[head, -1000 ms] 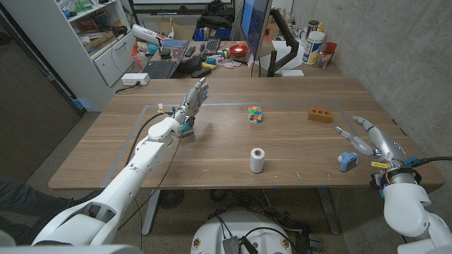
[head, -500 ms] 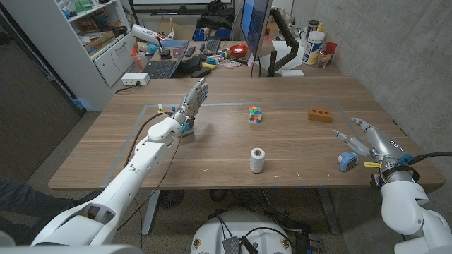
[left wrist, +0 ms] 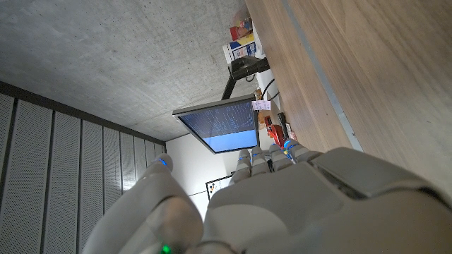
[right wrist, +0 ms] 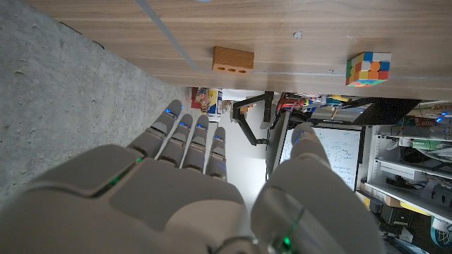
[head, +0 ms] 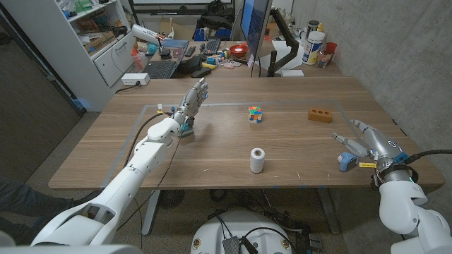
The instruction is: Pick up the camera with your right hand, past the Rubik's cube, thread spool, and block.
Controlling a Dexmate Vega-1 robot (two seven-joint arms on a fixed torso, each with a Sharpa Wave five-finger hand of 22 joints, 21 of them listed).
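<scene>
The small blue camera (head: 346, 161) lies near the table's right front corner. My right hand (head: 366, 142) hovers just beyond and to the right of it, fingers apart and holding nothing. The thread spool (head: 258, 160) stands upright at the front middle. Farther back sit the Rubik's cube (head: 255, 113) and the orange block (head: 319, 115). The block (right wrist: 233, 58) and cube (right wrist: 368, 68) also show past my right hand (right wrist: 205, 183) in the right wrist view. My left hand (head: 192, 102) is raised over the left of the table, fingers extended and empty; the left wrist view shows its palm (left wrist: 282, 197).
A monitor (head: 254, 25), a laptop (head: 166, 63) and bottles (head: 316, 48) crowd the table's far edge. A pale tape line (head: 233, 104) marks out a rectangle on the wood. The table's right edge (head: 395, 130) runs close beside my right hand.
My right hand has drifted toward the near edge and closer to the camera. The left arm and the objects have not moved.
</scene>
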